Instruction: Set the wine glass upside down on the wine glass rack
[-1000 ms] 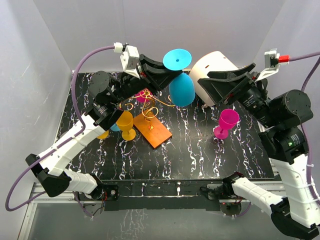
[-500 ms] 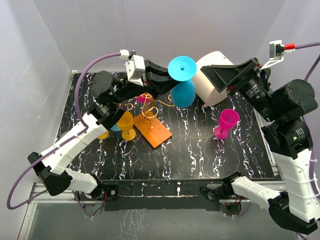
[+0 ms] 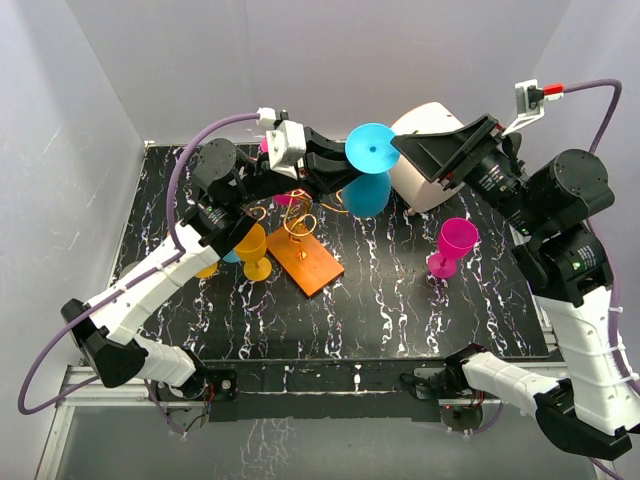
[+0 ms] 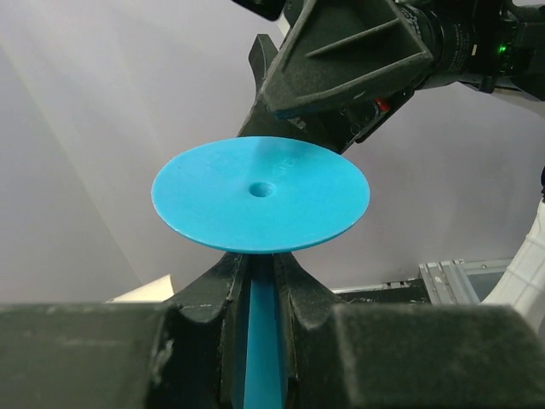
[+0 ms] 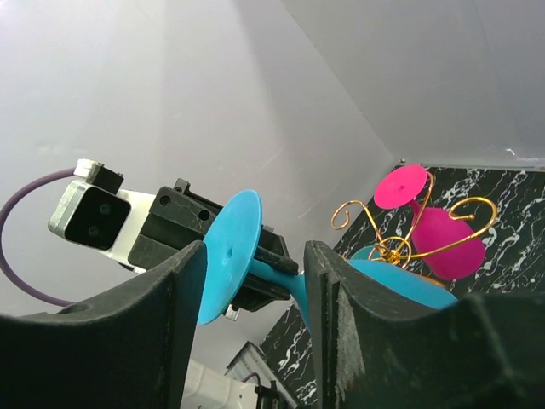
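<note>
My left gripper [image 3: 338,172] is shut on the stem [image 4: 260,341] of a blue wine glass [image 3: 368,192], held upside down with its round foot [image 3: 372,150] up, just right of the wine glass rack [image 3: 296,214]. In the left wrist view the foot [image 4: 260,194] hangs right over my left gripper [image 4: 260,266]. My right gripper [image 3: 405,150] is open beside the foot; in its own view the blue foot [image 5: 226,256] and stem show between its fingers [image 5: 162,341]. The gold wire rack [image 5: 400,234] carries an upside-down pink glass [image 5: 447,243].
The rack's orange base [image 3: 312,266] lies on the black marbled table [image 3: 400,310]. A yellow glass [image 3: 250,248] stands left of it, a magenta glass [image 3: 455,242] at the right. A white rounded object [image 3: 425,125] sits at the back right.
The left arm has carried the blue glass a little rightward and lower. My right gripper has swung in to the foot, and its jaws have narrowed.
</note>
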Motion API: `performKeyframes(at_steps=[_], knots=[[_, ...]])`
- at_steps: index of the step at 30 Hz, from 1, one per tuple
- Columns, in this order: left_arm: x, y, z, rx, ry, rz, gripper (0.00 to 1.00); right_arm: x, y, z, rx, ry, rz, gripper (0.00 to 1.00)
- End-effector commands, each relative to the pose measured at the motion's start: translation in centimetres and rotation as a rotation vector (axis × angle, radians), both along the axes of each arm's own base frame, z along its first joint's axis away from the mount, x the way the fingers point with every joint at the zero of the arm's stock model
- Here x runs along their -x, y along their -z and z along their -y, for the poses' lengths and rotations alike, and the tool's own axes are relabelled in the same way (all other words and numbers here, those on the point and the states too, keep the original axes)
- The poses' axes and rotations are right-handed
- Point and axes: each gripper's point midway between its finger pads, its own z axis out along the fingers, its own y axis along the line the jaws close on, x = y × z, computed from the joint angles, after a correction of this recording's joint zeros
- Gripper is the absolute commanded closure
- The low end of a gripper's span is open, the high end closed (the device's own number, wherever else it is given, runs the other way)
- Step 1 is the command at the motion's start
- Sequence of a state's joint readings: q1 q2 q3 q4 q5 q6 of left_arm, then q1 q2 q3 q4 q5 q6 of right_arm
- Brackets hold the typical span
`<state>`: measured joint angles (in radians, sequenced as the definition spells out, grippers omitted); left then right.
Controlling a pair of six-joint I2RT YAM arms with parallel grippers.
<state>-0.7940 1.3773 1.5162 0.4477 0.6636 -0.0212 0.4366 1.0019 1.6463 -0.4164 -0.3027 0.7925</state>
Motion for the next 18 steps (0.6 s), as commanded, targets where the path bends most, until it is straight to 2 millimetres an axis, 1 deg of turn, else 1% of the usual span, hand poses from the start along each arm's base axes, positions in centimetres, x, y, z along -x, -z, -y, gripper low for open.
performKeyframes(at_steps=[1,5,10,16,18], knots=[[0.6,-1.2,-0.1,0.016,0.023,0.092,1.00,0.2,0.2,-0.5,-0.023,-0.037,-0.021,0.55],[0.7,-1.1,0.0,0.013,0.029,0.100,1.00,0.2,0.7,-1.2,-0.031,-0.076,-0.049,0.63],[0.5,-0.9,0.1,0.012,0.026,0.103,1.00,0.6,0.9,-1.4,-0.054,-0.102,-0.083,0.77],[0.3,-0.7,0.0,0.019,0.011,0.095,1.00,0.7,1.1,-1.5,-0.074,-0.119,-0.119,1.00],[0.3,-0.7,-0.1,0.024,0.004,0.089,0.96,0.6,1.2,-1.4,-0.080,-0.106,-0.123,1.00]])
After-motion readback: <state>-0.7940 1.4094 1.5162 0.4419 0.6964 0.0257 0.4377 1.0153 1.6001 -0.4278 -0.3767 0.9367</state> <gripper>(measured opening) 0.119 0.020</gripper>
